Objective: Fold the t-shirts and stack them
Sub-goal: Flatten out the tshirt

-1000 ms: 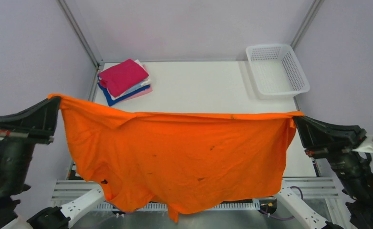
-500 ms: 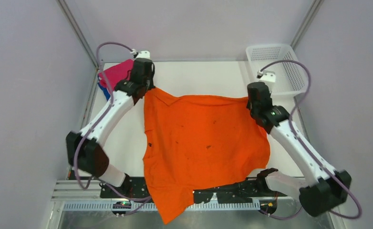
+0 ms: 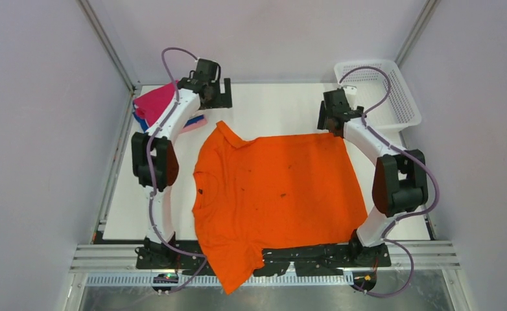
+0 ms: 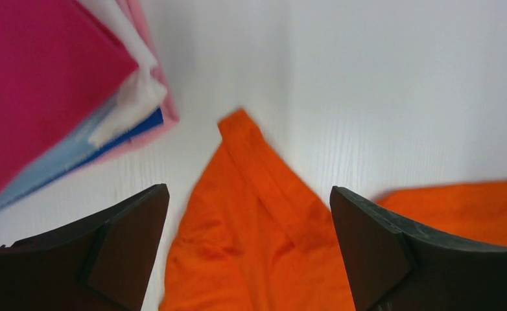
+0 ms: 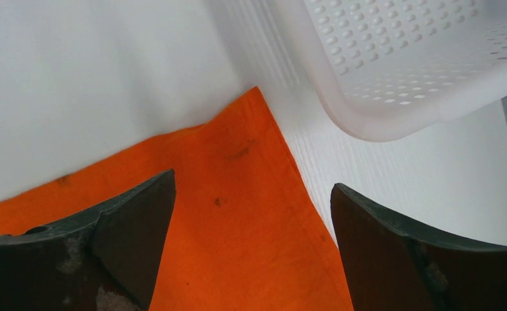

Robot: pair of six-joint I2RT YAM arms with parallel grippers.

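Top external view: the bench (image 3: pixel 277 103) carries the orange shirt (image 3: pixel 283 188) spread flat mid-surface, neck toward the left and one sleeve spilling over the near edge, evidently laid out so folds can run cleanly. The stack (image 3: pixel 152 105) of folded shirts sits at the far left corner, apart from it, with the basket (image 3: pixel 375 97) at the far right. The left claw (image 4: pixel 247 194) and right claw (image 5: pixel 251 188) hover with fingers apart over the shirt's far corners, gripping nothing.
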